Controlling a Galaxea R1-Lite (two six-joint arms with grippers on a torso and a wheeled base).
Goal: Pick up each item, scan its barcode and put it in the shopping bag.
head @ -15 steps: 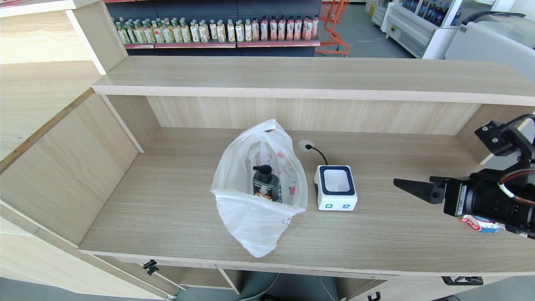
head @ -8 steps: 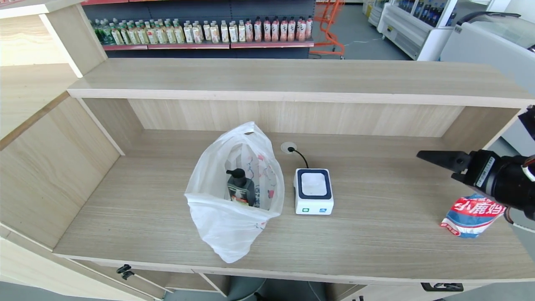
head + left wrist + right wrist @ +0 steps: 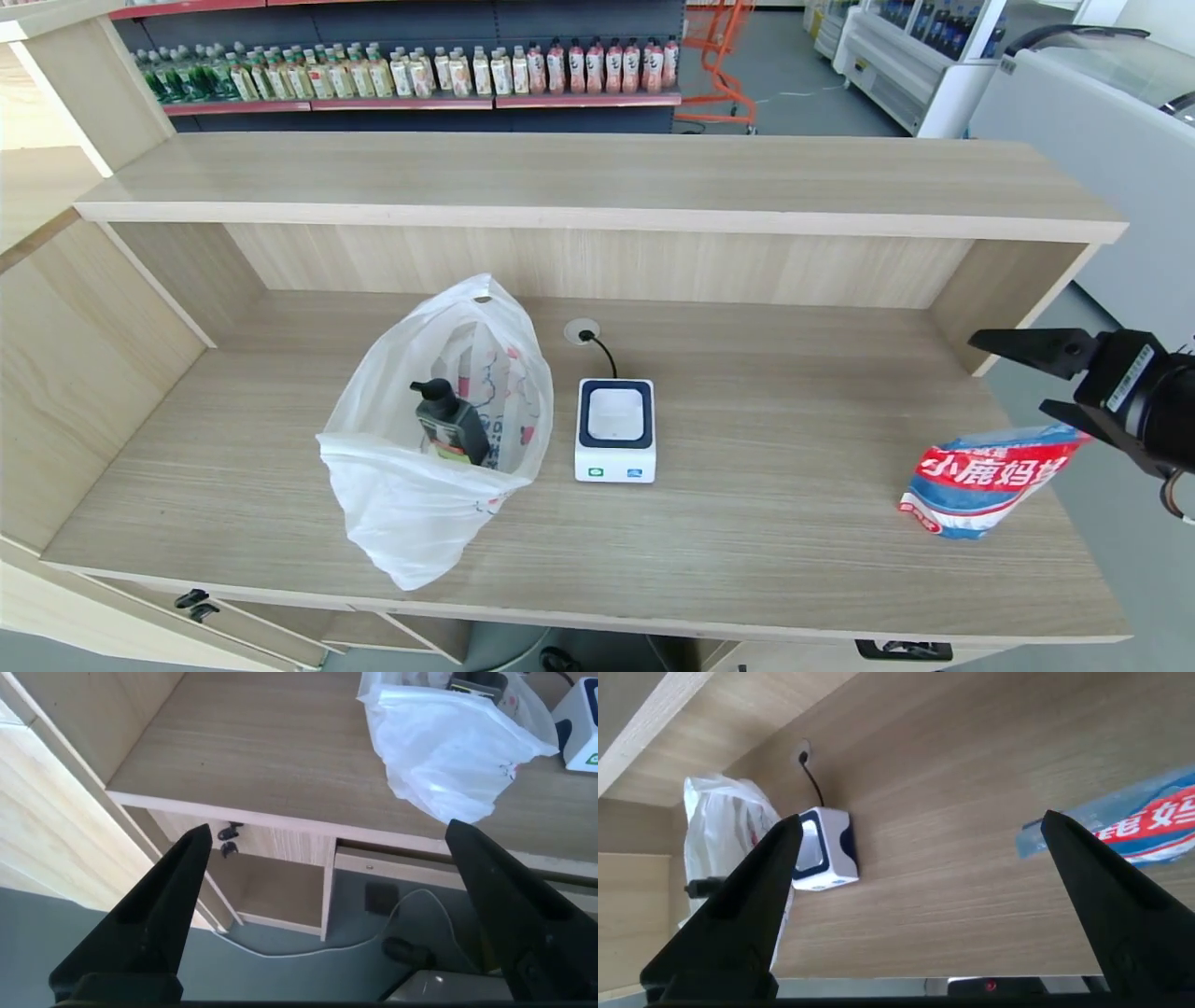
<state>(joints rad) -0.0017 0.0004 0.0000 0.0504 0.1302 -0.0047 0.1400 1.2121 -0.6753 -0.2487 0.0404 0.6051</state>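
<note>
The right gripper (image 3: 1008, 373) holds its fingers wide apart, and the snack packet (image 3: 990, 476) lies on the counter (image 3: 794, 523) just beside the lower finger, not between them, probably ready for grasping. The scanner (image 3: 614, 429) and shopping bag (image 3: 411, 504) wait well beyond the fingertips. The left gripper (image 3: 329, 829) also has its fingers apart, empty.

The desk (image 3: 794, 523) is pale wood-grain board, matt and smooth. The bag (image 3: 411, 504) is thin, wrinkled white plastic, half clear. The scanner (image 3: 613, 467) has a smooth white plastic body. The packet (image 3: 980, 476) is glossy printed film. The bottle (image 3: 448, 425) is dark plastic.
</note>
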